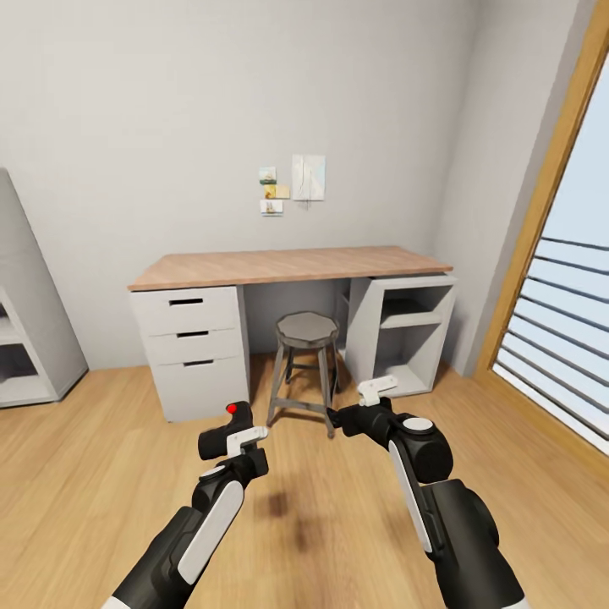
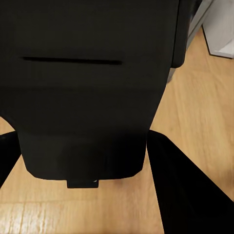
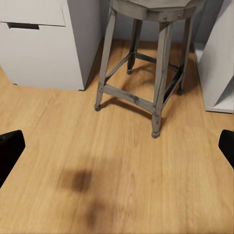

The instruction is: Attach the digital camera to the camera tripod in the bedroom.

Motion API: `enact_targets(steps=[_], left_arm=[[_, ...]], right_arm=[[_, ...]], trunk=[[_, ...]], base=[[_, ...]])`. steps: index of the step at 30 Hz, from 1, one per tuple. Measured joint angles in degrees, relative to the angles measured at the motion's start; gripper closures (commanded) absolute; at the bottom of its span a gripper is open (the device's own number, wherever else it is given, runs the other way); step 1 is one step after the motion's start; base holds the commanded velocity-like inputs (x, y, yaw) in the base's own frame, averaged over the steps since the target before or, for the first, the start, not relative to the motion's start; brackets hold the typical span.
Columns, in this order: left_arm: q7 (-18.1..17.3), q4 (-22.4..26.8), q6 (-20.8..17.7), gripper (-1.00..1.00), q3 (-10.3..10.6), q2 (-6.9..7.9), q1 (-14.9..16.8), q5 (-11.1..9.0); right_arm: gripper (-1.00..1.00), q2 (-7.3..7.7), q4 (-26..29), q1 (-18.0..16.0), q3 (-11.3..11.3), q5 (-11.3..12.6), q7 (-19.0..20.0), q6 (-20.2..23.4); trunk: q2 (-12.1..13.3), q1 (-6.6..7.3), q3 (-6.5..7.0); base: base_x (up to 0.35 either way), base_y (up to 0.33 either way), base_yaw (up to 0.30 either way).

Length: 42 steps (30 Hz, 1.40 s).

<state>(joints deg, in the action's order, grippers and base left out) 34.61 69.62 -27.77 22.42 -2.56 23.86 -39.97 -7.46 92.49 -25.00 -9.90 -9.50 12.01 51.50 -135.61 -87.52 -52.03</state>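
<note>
The left gripper [image 1: 237,440] held the camera [image 1: 234,420] pinched in its fingers, red button up — probably squarely, though its wrist view was mostly black. The right gripper [image 1: 359,406] hung spread, empty. No tripod ahead — just a worktop [image 1: 288,265] and stool [image 1: 307,330].

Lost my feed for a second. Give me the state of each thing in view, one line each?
digital camera: held in the left gripper, off the floor.
right gripper: open, empty.
stool: upright under the desk.
desk drawers: all three shut.
desk shelf unit: open-fronted, nothing visible inside.
</note>
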Motion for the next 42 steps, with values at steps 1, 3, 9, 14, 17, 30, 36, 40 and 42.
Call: enact_targets(steps=[1, 3, 9, 14, 17, 30, 36, 40, 42], left_arm=[[0.00, 0.00, 0.00, 1.00, -0.01, 0.00, 0.00, 0.00], [0.00, 0.00, 0.00, 1.00, -0.02, 0.00, 0.00, 0.00], [0.00, 0.00, 0.00, 1.00, 0.07, 0.00, 0.00, 0.00], [0.00, 0.00, 0.01, 1.00, 0.32, -0.03, 0.00, -0.02], [-0.07, 0.13, 0.00, 1.00, 0.40, -0.02, 0.00, 0.00], [-0.59, 5.04, -13.59, 1.00, -8.06, 0.07, 6.06, -0.54], [-0.49, 5.54, -19.92, 1.00, -10.16, 0.47, 8.68, -0.61], [-0.48, 5.52, -23.62, 1.00, -10.39, 0.31, 10.80, -0.75], [-0.61, 5.28, -25.25, 1.00, -10.44, 0.18, 11.35, -0.73]], right_arm=[[-1.00, -0.03, 0.00, -0.01, 0.02, 0.00, 0.02, 0.15], [-1.00, -0.06, 0.00, -0.01, 0.03, 0.00, 0.03, 0.27], [-1.00, -0.15, 0.00, -0.10, 0.04, 0.00, 0.05, 0.63], [-1.00, 0.03, 0.00, -0.24, 0.51, -0.01, 0.12, 0.43], [-1.00, 0.07, 0.00, -0.24, 0.68, 0.03, 2.00, 0.16], [-1.00, -0.11, 0.00, -0.75, 0.61, 0.00, 5.32, 0.42], [-1.00, -0.12, 0.00, -0.91, 0.60, -0.02, 5.32, 0.48], [-1.00, 0.03, 0.00, -1.81, 0.68, -0.07, 5.29, 0.48], [-1.00, 0.05, -0.01, -2.08, 0.70, -0.09, 5.29, 0.48]], trunk=[[0.40, 0.22, 0.18], [1.20, 0.66, 0.54], [3.61, 1.98, 1.53], [5.62, 3.08, 2.41], [6.82, 3.74, 2.95], [12.03, 6.59, 5.29], [14.44, 7.91, 6.36], [16.04, 8.79, 7.08], [16.46, 9.01, 7.26]], base=[[0.000, 0.000, 0.005], [0.000, 0.000, 0.004], [0.000, 0.000, 0.001], [0.000, 0.000, 0.000], [0.000, 0.000, 0.000], [0.000, 0.000, 0.000], [0.000, 0.000, 0.000], [0.000, 0.000, 0.036], [0.000, 0.000, 0.145]])
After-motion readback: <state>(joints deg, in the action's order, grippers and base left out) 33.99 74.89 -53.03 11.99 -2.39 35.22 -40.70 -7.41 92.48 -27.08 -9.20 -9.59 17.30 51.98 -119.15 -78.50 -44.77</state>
